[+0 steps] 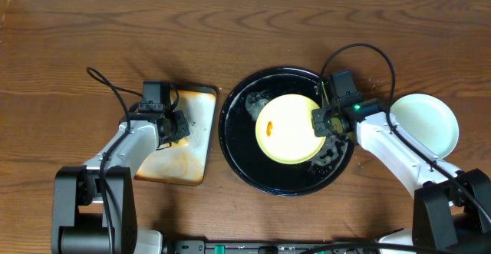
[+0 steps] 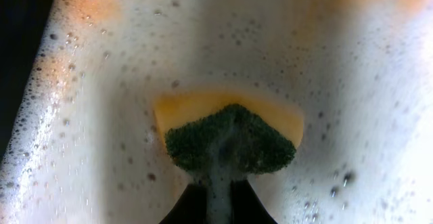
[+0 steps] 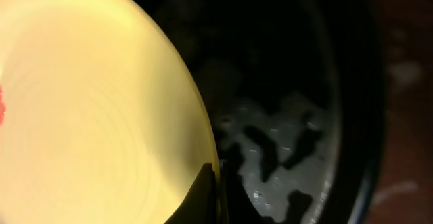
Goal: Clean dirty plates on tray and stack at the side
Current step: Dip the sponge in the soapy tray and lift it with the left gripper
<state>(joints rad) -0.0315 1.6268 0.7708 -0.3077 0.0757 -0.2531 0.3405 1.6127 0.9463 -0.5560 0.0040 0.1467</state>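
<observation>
A pale yellow plate (image 1: 288, 127) lies on the black tray (image 1: 236, 143) with a small orange-red smear (image 1: 269, 128) left of its middle. My right gripper (image 1: 321, 122) is shut on this plate's right rim. In the right wrist view the fingers (image 3: 203, 193) pinch the yellow plate (image 3: 95, 116) at its edge, above the wet tray (image 3: 338, 116). My left gripper (image 1: 178, 127) hangs over the small stained tray (image 1: 192, 162), shut on a yellow sponge with a green scouring face (image 2: 230, 136); the sponge is pressed onto the foamy surface. A pale blue plate (image 1: 426, 123) sits right of the black tray.
The small rectangular tray (image 2: 101, 82) is covered in soap foam with orange stains at its edges. Foam patches (image 3: 277, 149) lie in the black tray beside the yellow plate. Bare wooden table (image 1: 245, 31) stretches behind both trays.
</observation>
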